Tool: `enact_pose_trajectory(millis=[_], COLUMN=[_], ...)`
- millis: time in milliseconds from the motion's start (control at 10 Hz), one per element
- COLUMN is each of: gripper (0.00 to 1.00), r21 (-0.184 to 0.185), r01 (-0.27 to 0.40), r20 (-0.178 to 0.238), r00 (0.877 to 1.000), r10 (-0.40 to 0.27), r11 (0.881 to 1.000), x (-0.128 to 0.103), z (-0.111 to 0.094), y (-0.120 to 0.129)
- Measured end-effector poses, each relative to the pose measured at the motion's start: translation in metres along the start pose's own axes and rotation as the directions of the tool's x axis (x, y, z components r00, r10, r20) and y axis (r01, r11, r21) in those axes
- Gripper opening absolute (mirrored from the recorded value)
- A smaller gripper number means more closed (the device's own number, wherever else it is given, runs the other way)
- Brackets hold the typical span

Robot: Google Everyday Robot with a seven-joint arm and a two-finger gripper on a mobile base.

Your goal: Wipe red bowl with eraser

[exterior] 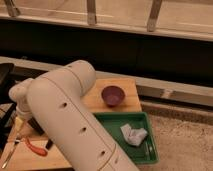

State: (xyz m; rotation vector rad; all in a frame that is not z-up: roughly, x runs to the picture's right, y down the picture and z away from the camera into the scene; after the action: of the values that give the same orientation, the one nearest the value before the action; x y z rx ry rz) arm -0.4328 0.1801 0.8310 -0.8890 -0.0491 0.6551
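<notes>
My big white arm [70, 120] fills the left and middle of the camera view and covers most of the wooden table [127, 87]. The arm's end [20, 97] points down over the table's left side, and the gripper below it is hidden. The red bowl is out of sight. No eraser can be made out. A dark shape [36, 126] pokes out at the arm's left edge, and I cannot tell what it is.
A dark purple bowl [113, 95] stands on the table's right part. A green tray [112, 120] at the front right holds a crumpled white object [132, 134]. A red-handled tool [36, 148] lies at the front left. A dark wall and railing run behind.
</notes>
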Motion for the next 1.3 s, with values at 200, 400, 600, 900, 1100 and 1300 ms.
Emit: enact_pose_trajectory(millis=[200, 400, 600, 900, 1100, 1300], gripper=[0.79, 0.79, 0.79, 0.79, 0.79, 0.79], r21=[-0.016, -0.064, -0.109, -0.127, -0.125, -0.117], r01=[-0.004, -0.006, 0.01, 0.031, 0.037, 0.043], r20=[-0.002, 0.036, 0.077, 0.104, 0.112, 0.109], r00=[1.0, 0.999, 0.997, 0.994, 0.993, 0.994], r10=[0.004, 0.008, -0.001, -0.017, -0.023, -0.03], r11=[1.0, 0.998, 0.994, 0.991, 0.992, 0.992], x=[0.003, 0.004, 0.003, 0.001, 0.001, 0.002], z=[0.005, -0.002, -0.013, -0.021, -0.024, -0.024], y=[-0.001, -0.005, -0.005, 0.001, 0.001, 0.003])
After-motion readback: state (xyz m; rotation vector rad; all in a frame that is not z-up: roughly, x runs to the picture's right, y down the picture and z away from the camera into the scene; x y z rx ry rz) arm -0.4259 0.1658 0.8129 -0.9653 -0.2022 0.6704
